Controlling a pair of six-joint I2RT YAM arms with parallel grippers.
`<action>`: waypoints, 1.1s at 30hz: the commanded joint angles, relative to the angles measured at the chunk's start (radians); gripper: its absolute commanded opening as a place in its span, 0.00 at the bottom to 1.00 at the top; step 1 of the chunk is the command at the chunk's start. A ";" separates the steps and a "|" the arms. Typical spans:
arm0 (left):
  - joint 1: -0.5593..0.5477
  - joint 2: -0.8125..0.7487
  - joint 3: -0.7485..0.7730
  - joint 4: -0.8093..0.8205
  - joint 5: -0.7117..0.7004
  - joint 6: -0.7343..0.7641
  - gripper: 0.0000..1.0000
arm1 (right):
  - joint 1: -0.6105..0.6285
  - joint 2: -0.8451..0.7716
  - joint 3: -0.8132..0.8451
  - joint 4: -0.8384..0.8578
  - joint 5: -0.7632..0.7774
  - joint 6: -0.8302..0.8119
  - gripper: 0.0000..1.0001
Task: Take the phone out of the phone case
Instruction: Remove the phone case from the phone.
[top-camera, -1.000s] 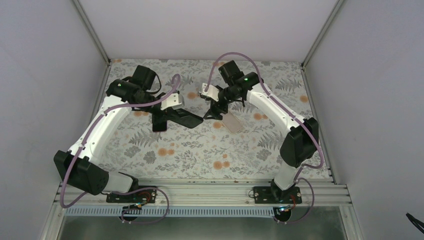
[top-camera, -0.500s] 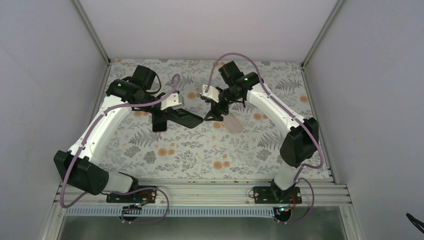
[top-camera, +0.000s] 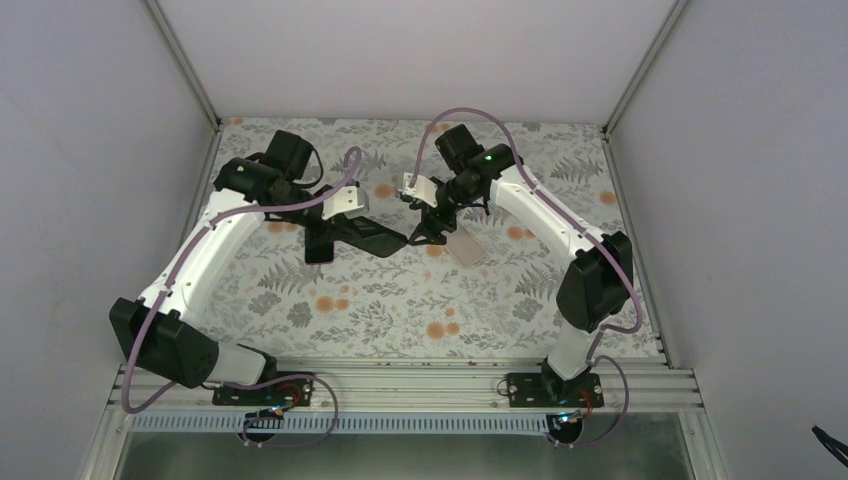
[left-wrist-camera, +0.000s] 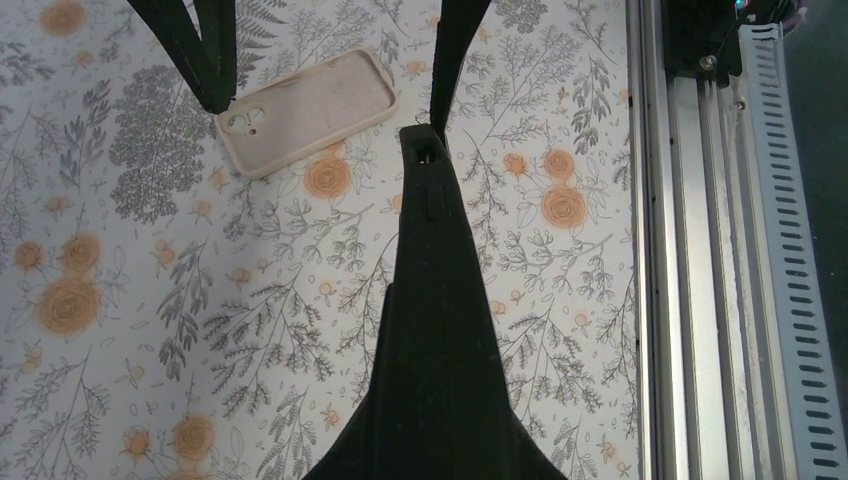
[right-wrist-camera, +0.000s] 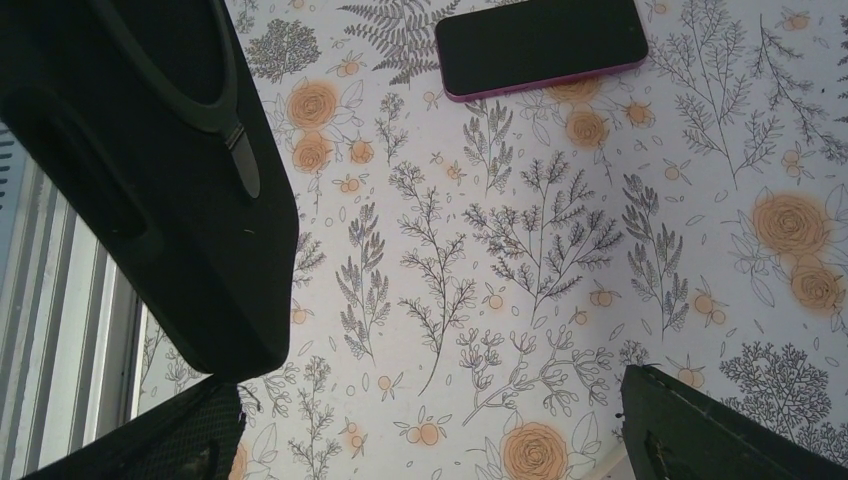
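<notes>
The phone (right-wrist-camera: 541, 45), black screen up with a pink edge, lies bare on the floral tabletop in the right wrist view. I cannot pick it out in the top view. The beige phone case (left-wrist-camera: 305, 110) lies apart from it, empty, camera cutout showing; it is also in the top view (top-camera: 463, 246). My right gripper (right-wrist-camera: 440, 425) is open with only tabletop between its fingers. It hovers beside the case (top-camera: 432, 232). My left gripper (left-wrist-camera: 425, 150) is shut on a flat black object, its tip (top-camera: 400, 240) pointing toward the right gripper.
The metal rail (left-wrist-camera: 700, 250) runs along the table's near edge. White walls and frame posts (top-camera: 185, 70) close in the back and sides. The black object in the left gripper fills the left of the right wrist view.
The right arm has edged slightly left and lower near the case. The left arm, the phone case and both jaws have stayed as they were.
</notes>
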 joint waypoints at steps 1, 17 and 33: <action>0.002 0.000 0.036 0.011 0.078 0.015 0.02 | 0.006 0.013 0.034 0.011 -0.024 -0.001 0.93; 0.001 0.061 0.066 -0.118 0.333 0.120 0.02 | 0.002 0.052 0.047 0.226 0.066 0.111 0.92; -0.001 0.063 0.112 0.163 0.477 -0.072 0.02 | 0.030 0.190 0.242 0.121 -0.460 0.077 0.95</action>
